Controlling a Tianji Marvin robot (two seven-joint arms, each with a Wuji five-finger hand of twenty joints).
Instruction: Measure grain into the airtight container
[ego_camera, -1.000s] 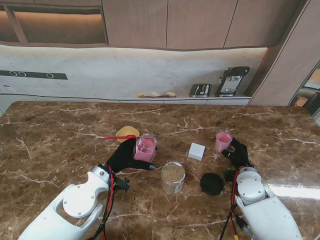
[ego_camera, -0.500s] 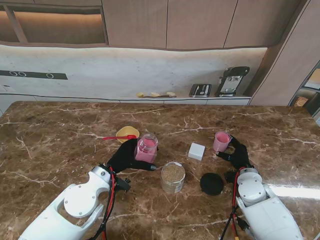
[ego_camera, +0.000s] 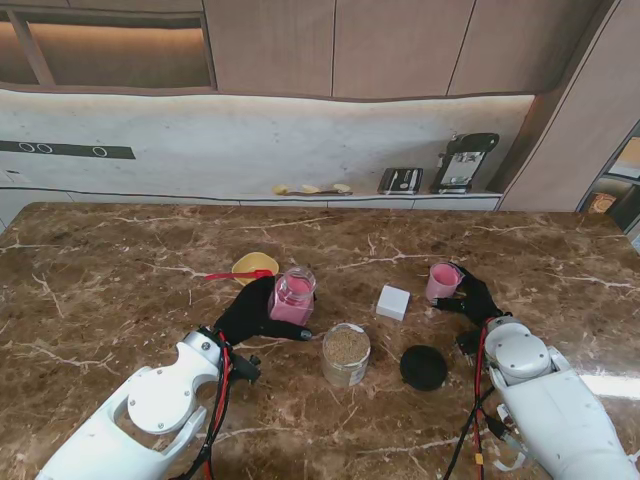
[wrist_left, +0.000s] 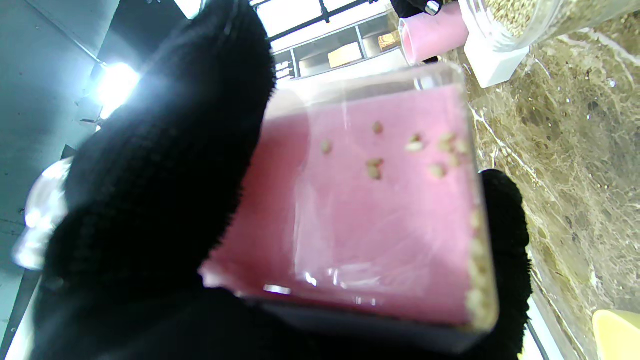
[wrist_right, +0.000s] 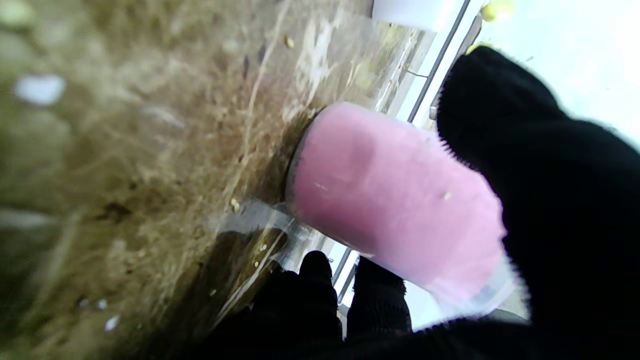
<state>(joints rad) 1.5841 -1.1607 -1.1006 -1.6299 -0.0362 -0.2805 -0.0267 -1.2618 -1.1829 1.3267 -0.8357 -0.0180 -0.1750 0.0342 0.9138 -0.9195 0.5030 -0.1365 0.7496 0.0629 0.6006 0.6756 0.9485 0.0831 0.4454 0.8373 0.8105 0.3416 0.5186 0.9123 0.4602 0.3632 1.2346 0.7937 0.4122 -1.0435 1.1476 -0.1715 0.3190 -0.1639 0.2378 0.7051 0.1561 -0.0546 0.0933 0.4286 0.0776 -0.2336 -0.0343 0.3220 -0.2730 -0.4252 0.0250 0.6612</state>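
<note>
My left hand (ego_camera: 252, 312) clasps the pink container (ego_camera: 292, 296) (few grains inside); my right hand (ego_camera: 472, 298) is open around the pink cup (ego_camera: 443, 281). The grain jar (ego_camera: 346, 354) stands between, nearer me.

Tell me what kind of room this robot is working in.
Most likely a home-style kitchen. The work surface is a brown marble countertop, wooden cabinets hang on the far wall, and a toaster and what looks like a coffee machine sit on the back counter.
</note>
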